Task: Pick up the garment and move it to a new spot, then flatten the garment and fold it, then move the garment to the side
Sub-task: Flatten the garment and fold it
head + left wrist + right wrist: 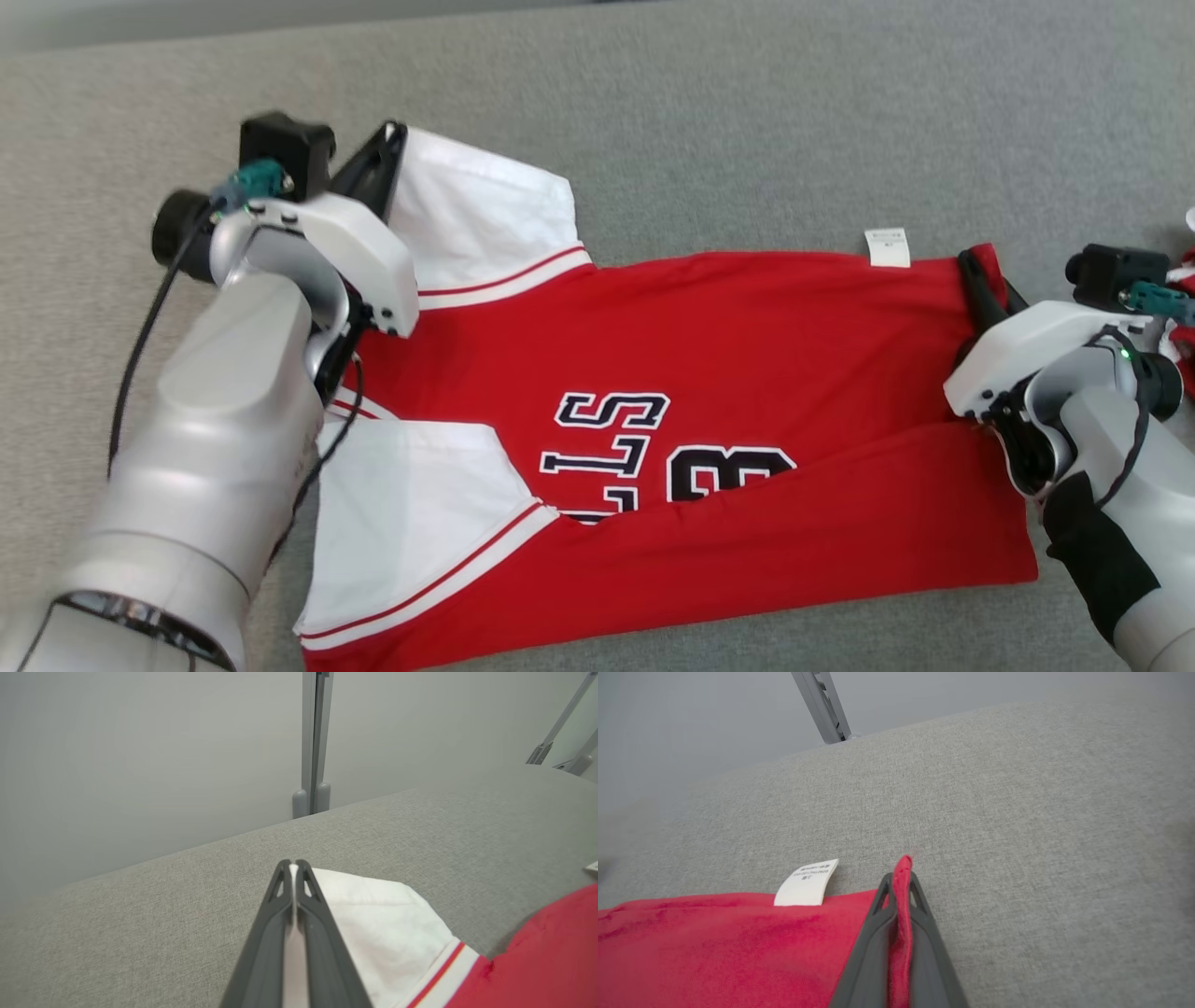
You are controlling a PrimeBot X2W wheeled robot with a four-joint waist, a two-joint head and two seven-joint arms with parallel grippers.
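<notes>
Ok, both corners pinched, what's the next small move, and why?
Probably lift both far jersey corners together and draw them toward the near edge. The left jaws are shut on the white sleeve, the right jaws on the red hem corner.

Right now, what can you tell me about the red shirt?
The shirt is red cloth with white sleeves, striped trim, black-and-white letters and a white label. It lies sideways on the grey cloth surface, its near edge folded over the letters. The left claw pinches one sleeve; the right claw pinches a red corner.
</notes>
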